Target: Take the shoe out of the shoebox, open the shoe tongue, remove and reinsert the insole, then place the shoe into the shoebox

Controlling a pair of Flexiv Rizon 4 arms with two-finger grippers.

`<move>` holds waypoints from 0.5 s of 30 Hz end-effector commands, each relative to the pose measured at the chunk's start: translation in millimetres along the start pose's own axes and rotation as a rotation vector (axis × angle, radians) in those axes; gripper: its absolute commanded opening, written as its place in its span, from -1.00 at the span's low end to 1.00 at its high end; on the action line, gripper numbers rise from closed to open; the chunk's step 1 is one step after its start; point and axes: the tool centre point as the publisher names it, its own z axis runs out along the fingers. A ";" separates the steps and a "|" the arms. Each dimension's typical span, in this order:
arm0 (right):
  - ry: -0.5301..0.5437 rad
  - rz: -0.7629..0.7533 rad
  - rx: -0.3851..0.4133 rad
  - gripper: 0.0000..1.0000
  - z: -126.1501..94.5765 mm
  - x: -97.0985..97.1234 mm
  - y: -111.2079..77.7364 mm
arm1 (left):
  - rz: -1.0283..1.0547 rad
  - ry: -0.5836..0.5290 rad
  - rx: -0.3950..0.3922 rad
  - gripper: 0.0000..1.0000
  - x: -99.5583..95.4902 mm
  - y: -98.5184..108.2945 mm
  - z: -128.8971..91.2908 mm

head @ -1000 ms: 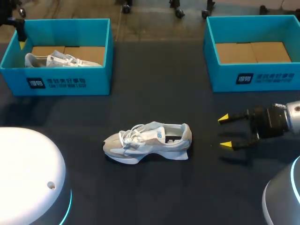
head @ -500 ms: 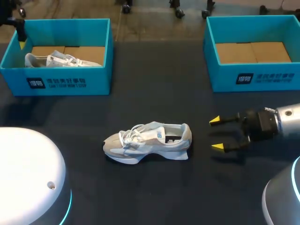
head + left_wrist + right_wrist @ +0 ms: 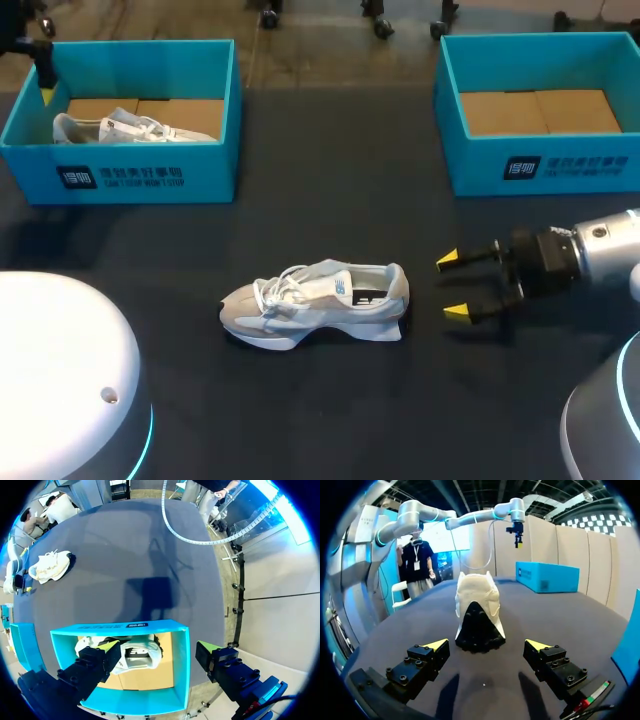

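Shoebox of turquoise cardboard [image 3: 150, 178], open-topped, set at far left of dark matte table [image 3: 330, 170]; holds second pale sneaker [image 3: 120, 128] lying on brown card floor. Matching turquoise shoebox [image 3: 545, 165] at far right, well apart from the first, only brown card seen inside. Pale grey-and-white lace-up sneaker [image 3: 315, 298] out of both boxes, upright on its sole near table's middle, toe toward left arm's side, heel toward right gripper [image 3: 452, 286]. Right gripper low over table near that heel, not touching; yellow-tipped fingers spread apart, nothing between them. In right wrist view, dark heel end of sneaker [image 3: 477, 610] straight ahead of same gripper [image 3: 487, 644], bare tabletop between. Left gripper [image 3: 157, 647] hanging above left shoebox [image 3: 181, 655], fingers wide apart, gripping nothing; sneaker inside [image 3: 135, 657] seen below, untouched.
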 end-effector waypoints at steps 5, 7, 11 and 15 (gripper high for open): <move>-0.003 -0.025 -0.026 1.00 37.3 -4.5 6.0 | 0.000 0.002 -0.001 1.00 0.2 -0.1 0.1; 0.001 -0.043 -0.027 1.00 44.3 -2.6 7.0 | 0.000 0.002 -0.001 1.00 0.2 -0.1 0.1; -0.003 -0.053 -0.025 1.00 48.7 1.9 7.6 | 0.000 0.002 -0.001 1.00 0.2 -0.1 0.1; -0.010 -0.056 -0.029 1.00 50.7 6.0 8.2 | 0.000 0.002 -0.001 1.00 0.2 -0.1 0.1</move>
